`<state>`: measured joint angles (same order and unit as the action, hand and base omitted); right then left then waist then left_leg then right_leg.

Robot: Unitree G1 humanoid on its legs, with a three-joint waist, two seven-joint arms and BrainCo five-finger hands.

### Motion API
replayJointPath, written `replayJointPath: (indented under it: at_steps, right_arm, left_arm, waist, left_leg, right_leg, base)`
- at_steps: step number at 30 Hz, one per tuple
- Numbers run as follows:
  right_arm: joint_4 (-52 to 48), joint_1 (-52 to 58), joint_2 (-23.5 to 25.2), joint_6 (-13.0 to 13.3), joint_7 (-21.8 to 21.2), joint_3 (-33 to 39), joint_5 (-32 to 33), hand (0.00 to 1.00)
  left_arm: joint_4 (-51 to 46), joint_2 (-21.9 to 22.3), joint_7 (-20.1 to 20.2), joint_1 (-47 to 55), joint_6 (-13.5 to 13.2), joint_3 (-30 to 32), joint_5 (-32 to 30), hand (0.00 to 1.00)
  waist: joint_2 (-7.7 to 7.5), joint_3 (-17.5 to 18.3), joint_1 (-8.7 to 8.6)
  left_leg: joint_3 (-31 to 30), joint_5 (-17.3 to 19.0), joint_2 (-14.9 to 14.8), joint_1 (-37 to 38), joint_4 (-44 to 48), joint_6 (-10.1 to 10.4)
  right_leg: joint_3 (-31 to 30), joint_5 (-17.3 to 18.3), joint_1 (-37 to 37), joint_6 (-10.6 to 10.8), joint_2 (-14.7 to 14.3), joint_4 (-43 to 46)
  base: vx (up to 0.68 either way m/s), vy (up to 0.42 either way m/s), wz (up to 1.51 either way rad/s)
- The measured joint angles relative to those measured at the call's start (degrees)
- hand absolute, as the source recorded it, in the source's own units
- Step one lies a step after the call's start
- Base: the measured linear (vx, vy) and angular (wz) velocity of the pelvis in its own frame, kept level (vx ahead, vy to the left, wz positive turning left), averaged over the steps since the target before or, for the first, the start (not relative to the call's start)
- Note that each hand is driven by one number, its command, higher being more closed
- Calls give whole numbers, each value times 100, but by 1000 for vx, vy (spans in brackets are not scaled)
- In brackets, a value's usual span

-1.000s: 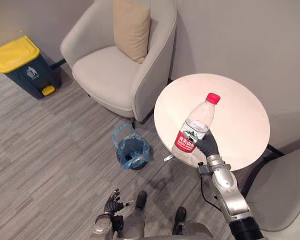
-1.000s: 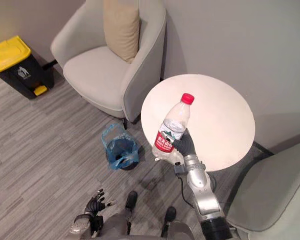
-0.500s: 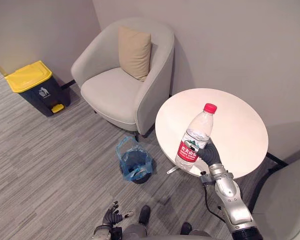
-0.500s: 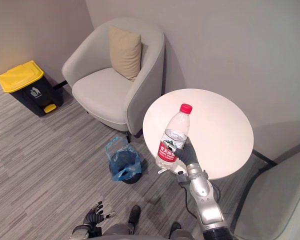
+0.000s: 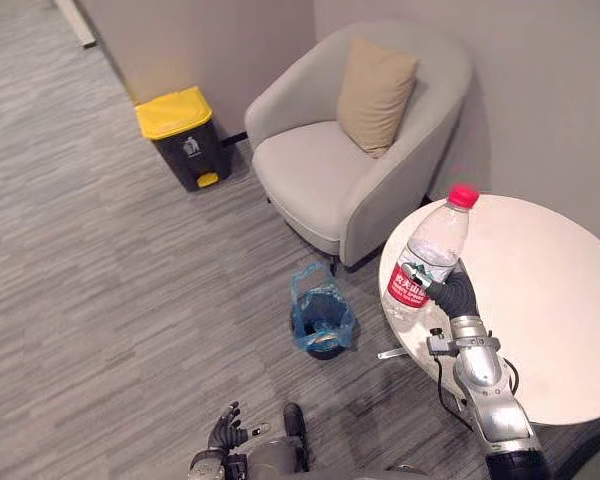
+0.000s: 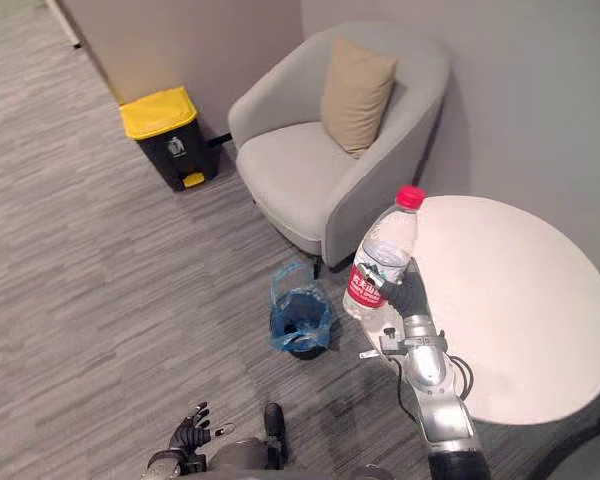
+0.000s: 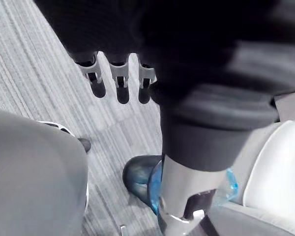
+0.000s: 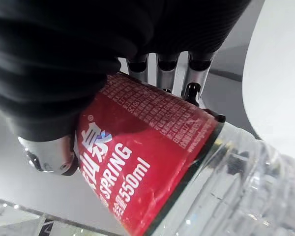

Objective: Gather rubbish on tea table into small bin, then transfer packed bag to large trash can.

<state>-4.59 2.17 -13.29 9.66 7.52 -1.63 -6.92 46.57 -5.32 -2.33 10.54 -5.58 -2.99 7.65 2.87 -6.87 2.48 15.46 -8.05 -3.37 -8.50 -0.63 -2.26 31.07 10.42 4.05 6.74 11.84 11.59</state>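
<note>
My right hand (image 5: 458, 295) is shut on a clear plastic water bottle (image 5: 430, 250) with a red cap and a red label, holding it nearly upright over the left edge of the round white tea table (image 5: 550, 300). In the right wrist view my fingers (image 8: 164, 69) curl round the label of the bottle (image 8: 152, 157). A small bin (image 5: 320, 322) lined with a blue bag stands on the floor just left of the table. The dark large trash can (image 5: 185, 138) with a yellow lid stands by the far wall. My left hand (image 5: 223, 433) hangs low and open beside my leg.
A light grey armchair (image 5: 350, 170) with a beige cushion (image 5: 375, 95) stands behind the small bin, between the table and the large can. Grey striped floor (image 5: 110, 300) stretches to the left. The left wrist view shows the small bin (image 7: 140, 179) beyond my fingers (image 7: 119, 78).
The camera has swung left, so the whole scene sits further right in the picture. My right hand still holds the bottle, now at the table's left edge rather than over its front part.
</note>
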Motion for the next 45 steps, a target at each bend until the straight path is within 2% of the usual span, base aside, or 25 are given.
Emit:
replayJointPath:
  at_steps: [2, 4, 5, 7, 8, 9, 10, 11, 13, 14, 15, 16, 18, 20, 24, 32, 34, 36, 40, 45]
  right_arm:
    - [0, -35, 146, -2, -4, -90, -46, 100]
    - [17, -49, 292, -2, -17, -198, -73, 100]
    - [47, -53, 313, -2, -14, -219, -101, 100]
    - [175, -65, 276, -29, -20, -295, -166, 100]
    - [265, -62, 261, -110, -20, -301, -182, 100]
    - [347, -51, 253, -138, -18, -280, -188, 100]
    - [373, -36, 242, -139, -19, -274, -213, 100]
    - [377, -39, 219, -135, -29, -293, -227, 100]
    - [375, -52, 213, -128, -36, -296, -226, 100]
    - [372, -51, 215, -123, -41, -304, -221, 100]
    - [372, -54, 216, -113, -41, -296, -219, 100]
    - [374, -48, 188, -114, -42, -279, -220, 100]
    - [366, -82, 151, -117, -102, -264, -220, 100]
    - [367, -63, 151, -120, -167, -267, -220, 100]
    - [364, 43, 149, -125, -273, -223, -218, 100]
    - [365, 161, 124, -125, -404, -232, -216, 100]
    - [366, 64, -37, -121, -413, -475, -216, 100]
    - [422, -311, -327, -121, -415, -759, -221, 100]
    - [882, -1029, -547, -126, -417, -1130, -221, 100]
    - [1057, -1695, -835, -133, -411, -1524, -227, 100]
  left_arm:
    - [-6, -43, -22, -21, -5, 14, -1, 0]
    - [-100, -146, -20, -34, -5, 16, -3, 0]
    - [-121, -181, -20, -36, -6, 12, -7, 0]
    - [-147, -230, -27, -49, 0, 10, -57, 0]
    - [-147, -246, -27, -32, 2, 9, -78, 0]
    - [-145, -268, -28, -30, 14, 8, -116, 0]
    - [-151, -282, -30, -34, 18, 8, -124, 0]
    - [-157, -300, -34, -43, 15, 1, -125, 0]
    - [-157, -319, -32, -61, 10, -10, -124, 0]
    - [-156, -341, -27, -61, 5, -48, -128, 0]
    - [-157, -368, -20, -80, -1, -76, -158, 0]
    - [-132, -345, -20, -103, 3, -99, -173, 0]
    - [-140, -228, -9, -48, -6, -111, -191, 0]
    - [-135, -200, -7, -19, -2, -106, -213, 0]
    - [-104, -194, 94, 31, -1, -105, -344, 0]
    - [-100, -197, 99, 28, -3, -106, -382, 0]
    - [-94, -212, 97, 7, -4, -109, -383, 0]
    - [20, -216, 80, -260, -4, -110, -380, 0]
    - [25, -240, 58, -586, -8, -105, -361, 0]
    - [-2, -328, -69, -1001, -59, -90, -195, 0]
  waist:
    - [-118, -30, -4]
    - [-353, -118, -15]
    - [-412, -139, -25]
    - [-481, -147, -48]
    - [-485, -152, -120]
    - [-468, -166, -214]
    - [-452, -180, -261]
    - [-448, -192, -341]
    - [-428, -217, -349]
    - [-464, -195, -342]
    - [-488, -217, -342]
    - [-538, -195, -368]
    - [-324, -167, -312]
    - [-219, -160, -302]
    - [-221, -161, -354]
    - [-200, -170, -312]
    - [-171, -191, -318]
    - [-85, -423, -315]
    - [55, -805, -287]
    - [163, -1251, -149]
  left_leg:
    - [111, 172, 157, 96, 16, 1]
    - [401, 522, 352, 109, 352, -23]
    - [457, 637, 394, 101, 452, -43]
    - [496, 930, 434, 3, 819, -92]
    - [442, 1038, 419, -20, 995, -138]
    - [294, 1148, 393, 50, 1044, -192]
    - [214, 1177, 353, 86, 1075, -225]
    - [52, 1220, 311, 158, 1062, -209]
    - [-4, 1188, 262, 326, 1006, -159]
    - [-60, 1192, 262, 372, 1029, -145]
    - [-142, 1191, 338, 358, 1096, -141]
    - [-214, 1210, 388, 370, 1121, -111]
    - [-287, 1244, 300, 369, 1049, -5]
    - [-290, 1227, 232, 358, 984, 53]
    - [-313, 1123, 148, 574, 673, 204]
    - [-494, 1005, 175, 588, 503, 289]
    - [-544, 1007, 174, 378, 644, 287]
    - [-600, 1009, 165, -68, 968, 285]
    - [-603, 1080, 124, -694, 1510, 192]
    - [-590, 1231, 43, -1678, 2277, 161]
  right_leg:
    - [-86, 201, -51, 63, 234, 254]
    - [-310, 544, -252, 178, 681, 887]
    - [-378, 611, -291, 174, 788, 1038]
    - [-753, 539, -514, -43, 926, 1481]
    - [-1150, 359, -758, -342, 915, 1933]
    - [-1573, 100, -1021, -768, 852, 2535]
    - [-1784, 186, -1145, -709, 755, 2706]
    - [-2092, 461, -1244, -464, 485, 2613]
    - [-2372, 570, -1348, -394, 102, 2000]
    - [-2390, 482, -1330, -384, -85, 1443]
    - [-2362, 78, -1345, -316, -167, 853]
    - [-2382, -242, -1328, -252, -179, 773]
    - [-2356, -293, -1280, -270, -293, 561]
    - [-2337, -378, -1193, -282, -383, 401]
    - [-2314, -527, -948, -301, -533, 20]
    - [-2124, -682, -758, -299, -546, -322]
    - [-2094, -681, -925, -300, -530, -225]
    - [-2066, -678, -1325, -304, -488, 61]
    - [-2092, -587, -1958, -401, -447, 646]
    - [-2169, -395, -2961, -464, -352, 1471]
  base:
    - [34, 103, -7]
    - [65, 117, -20]
    - [127, 70, -28]
    - [139, 66, -21]
    - [187, 118, 11]
    - [223, 133, 28]
    - [191, 63, 47]
    - [179, 29, 51]
    - [187, -2, 42]
    - [193, -36, 44]
    - [219, -71, 62]
    - [170, -67, 63]
    - [146, -65, 18]
    - [112, -80, -9]
    - [47, -50, -5]
    - [-27, 9, 12]
    - [-73, -1, 12]
    - [-125, -3, 13]
    - [-182, 1, 5]
    - [-227, 11, 2]
